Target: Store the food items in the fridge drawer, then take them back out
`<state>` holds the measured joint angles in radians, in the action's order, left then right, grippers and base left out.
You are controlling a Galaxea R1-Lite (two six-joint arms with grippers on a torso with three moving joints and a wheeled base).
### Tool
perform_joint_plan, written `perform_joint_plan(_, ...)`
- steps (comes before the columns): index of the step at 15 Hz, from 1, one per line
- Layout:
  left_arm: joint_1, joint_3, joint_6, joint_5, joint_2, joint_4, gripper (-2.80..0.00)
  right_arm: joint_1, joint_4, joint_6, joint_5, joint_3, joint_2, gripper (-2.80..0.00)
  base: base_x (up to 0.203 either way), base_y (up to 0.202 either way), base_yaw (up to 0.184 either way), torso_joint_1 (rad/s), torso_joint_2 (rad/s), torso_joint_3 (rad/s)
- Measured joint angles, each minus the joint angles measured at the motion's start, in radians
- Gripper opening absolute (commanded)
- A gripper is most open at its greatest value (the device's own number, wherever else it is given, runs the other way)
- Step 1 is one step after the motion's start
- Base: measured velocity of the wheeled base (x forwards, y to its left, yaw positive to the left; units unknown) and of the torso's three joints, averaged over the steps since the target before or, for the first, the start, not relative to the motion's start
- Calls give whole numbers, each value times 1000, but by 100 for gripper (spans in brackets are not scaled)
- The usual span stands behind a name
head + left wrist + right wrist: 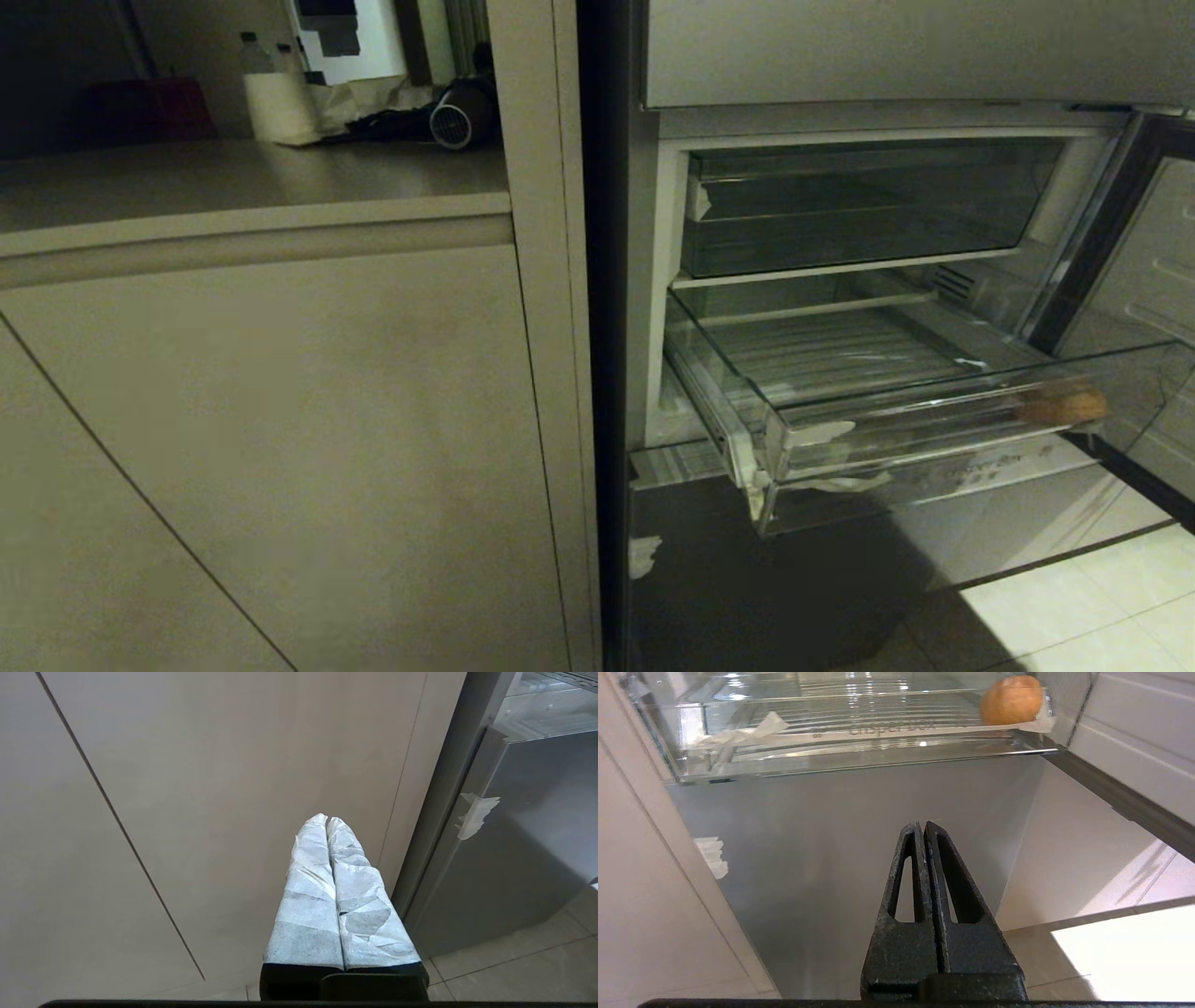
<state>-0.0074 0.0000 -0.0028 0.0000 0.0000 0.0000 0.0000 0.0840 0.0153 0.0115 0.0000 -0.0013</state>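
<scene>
The roll [1061, 403] lies in the front right corner of the pulled-out drawer [747, 373]; likely light and soft, best pinched gently across its middle. Below, the right gripper [924, 825] and left gripper [326, 818] hang closed, empty.
</scene>
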Motion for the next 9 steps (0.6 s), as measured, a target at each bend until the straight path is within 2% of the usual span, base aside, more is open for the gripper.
perform_joint_plan(9,0,0,0,0,0,0,-280,0,1,-2,-1,0,0,-280,0,0,0,0,0,0)
